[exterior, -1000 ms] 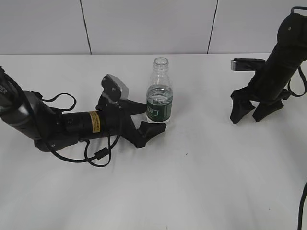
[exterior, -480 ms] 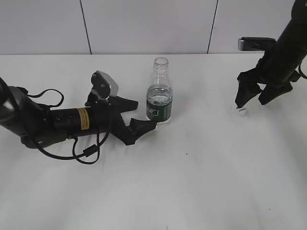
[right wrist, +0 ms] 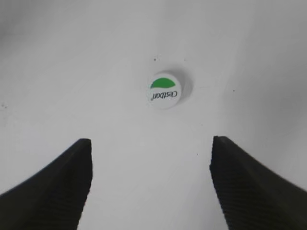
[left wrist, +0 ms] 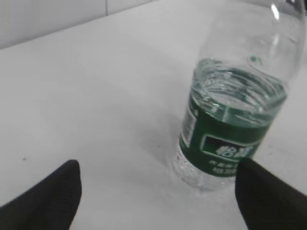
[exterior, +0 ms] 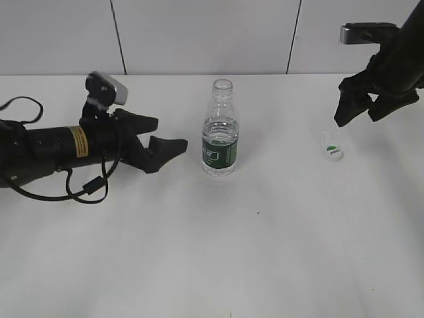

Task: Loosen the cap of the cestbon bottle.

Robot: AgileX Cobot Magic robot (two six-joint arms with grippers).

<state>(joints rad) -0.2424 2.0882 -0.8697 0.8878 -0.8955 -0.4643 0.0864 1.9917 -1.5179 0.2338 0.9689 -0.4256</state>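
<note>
We find the cestbon bottle [exterior: 220,129] upright at frame centre on the table [exterior: 218,252], neck open, no cap fitted. Cap [exterior: 334,153] lies flat at right, well apart from bottle. Left tool [exterior: 159,139] w/ jaws apart, empty, left of bottle. Right tool [exterior: 363,110] spread, empty, above cap.

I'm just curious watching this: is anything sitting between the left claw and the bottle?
Nothing visible. The left claw is open and points at the bottle across bare table. The cap lies far off, below the right claw.
</note>
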